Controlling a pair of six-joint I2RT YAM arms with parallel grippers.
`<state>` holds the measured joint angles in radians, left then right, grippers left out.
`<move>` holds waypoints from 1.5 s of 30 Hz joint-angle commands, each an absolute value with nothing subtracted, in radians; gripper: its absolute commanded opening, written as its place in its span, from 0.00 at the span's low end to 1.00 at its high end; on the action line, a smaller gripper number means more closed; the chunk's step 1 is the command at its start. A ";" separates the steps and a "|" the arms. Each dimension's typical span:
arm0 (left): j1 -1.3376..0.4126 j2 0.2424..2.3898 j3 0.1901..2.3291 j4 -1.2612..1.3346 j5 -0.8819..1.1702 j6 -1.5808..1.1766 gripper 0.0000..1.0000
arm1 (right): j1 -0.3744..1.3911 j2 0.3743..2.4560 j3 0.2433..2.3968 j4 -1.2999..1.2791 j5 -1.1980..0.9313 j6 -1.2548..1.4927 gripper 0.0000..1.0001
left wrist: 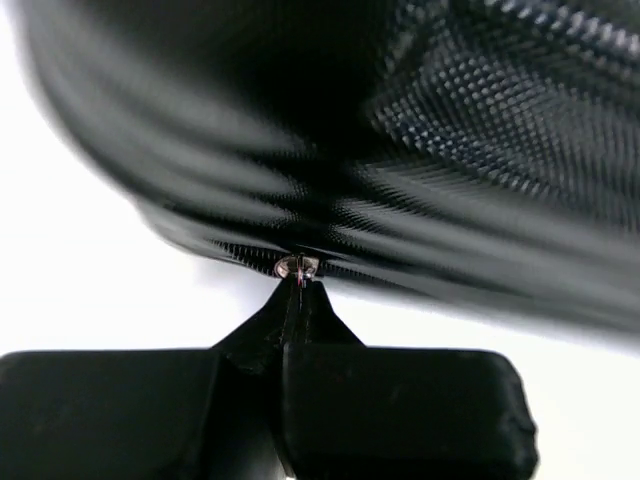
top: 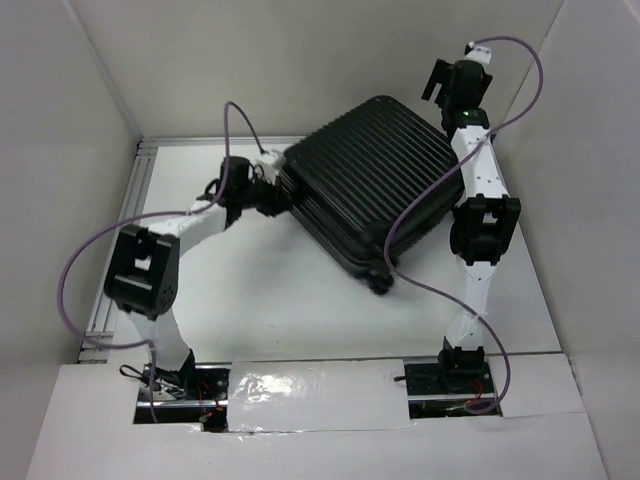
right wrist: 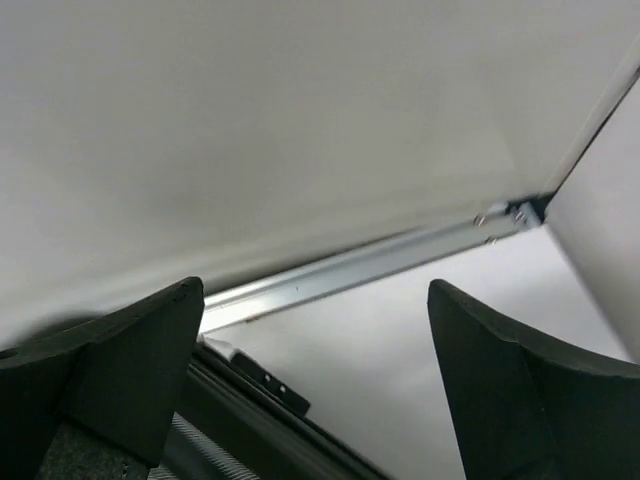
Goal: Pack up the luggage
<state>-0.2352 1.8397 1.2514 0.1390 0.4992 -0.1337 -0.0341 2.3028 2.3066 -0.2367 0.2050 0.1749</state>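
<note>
The luggage (top: 375,180), a black ribbed hard-shell suitcase, lies closed and skewed on the white table. My left gripper (top: 265,192) sits at its left edge. In the left wrist view that gripper (left wrist: 297,330) is shut on the black zipper pull (left wrist: 297,290), which leads to a small metal slider (left wrist: 297,266) on the luggage (left wrist: 450,150). My right gripper (top: 438,80) hangs raised above the suitcase's far right corner. It stands open (right wrist: 315,290) with nothing between its fingers, and a dark edge of the luggage (right wrist: 230,420) shows below it.
White walls enclose the table on three sides. An aluminium rail (top: 140,200) runs along the left edge, and another rail (right wrist: 370,265) runs along the back. Purple cables (top: 420,215) loop over the suitcase from the right arm. Bare table (top: 300,310) lies in front of the suitcase.
</note>
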 commanded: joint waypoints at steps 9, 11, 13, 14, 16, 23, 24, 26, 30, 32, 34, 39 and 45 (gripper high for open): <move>-0.383 1.329 0.878 0.376 0.585 -0.159 0.00 | 0.201 2.071 2.163 -0.267 -0.023 -0.076 0.99; -0.383 1.315 0.868 0.365 0.584 -0.160 0.00 | 0.256 2.071 2.143 -0.267 -0.043 -0.126 0.99; -0.374 1.315 0.868 0.342 0.600 -0.146 0.00 | 0.322 2.071 2.103 -0.264 -0.069 -0.137 0.99; -0.374 1.315 0.868 0.333 0.600 -0.135 0.00 | 0.339 2.071 2.085 -0.249 -0.083 -0.127 0.99; -0.374 1.315 0.868 0.322 0.627 -0.126 0.00 | 0.377 2.071 2.071 -0.235 -0.106 -0.106 0.99; -0.374 1.336 0.781 0.331 0.672 -0.126 0.00 | 0.535 2.147 2.077 -0.198 -0.025 -0.129 0.99; -0.374 1.336 0.769 0.331 0.681 -0.126 0.00 | 0.554 2.163 2.086 -0.198 -0.003 -0.146 0.99; -0.374 1.345 0.756 0.331 0.681 -0.126 0.00 | 0.601 2.197 2.086 -0.173 0.058 -0.167 0.99; -0.324 1.335 0.738 0.322 0.631 -0.126 0.00 | 0.652 2.220 2.007 -0.173 0.040 -0.254 0.99; -0.308 1.325 0.726 0.311 0.577 -0.126 0.00 | 0.663 2.220 1.962 -0.186 0.002 -0.307 0.99; -0.298 1.325 0.726 0.293 0.542 -0.101 0.00 | 0.673 2.220 1.915 -0.198 0.002 -0.342 0.99; -0.279 1.316 0.724 0.255 0.430 -0.080 0.00 | 0.683 2.210 1.838 -0.221 -0.032 -0.380 0.89; -0.195 1.334 0.733 0.310 0.405 -0.039 0.00 | 0.672 2.178 1.753 -0.207 -0.124 -0.307 0.46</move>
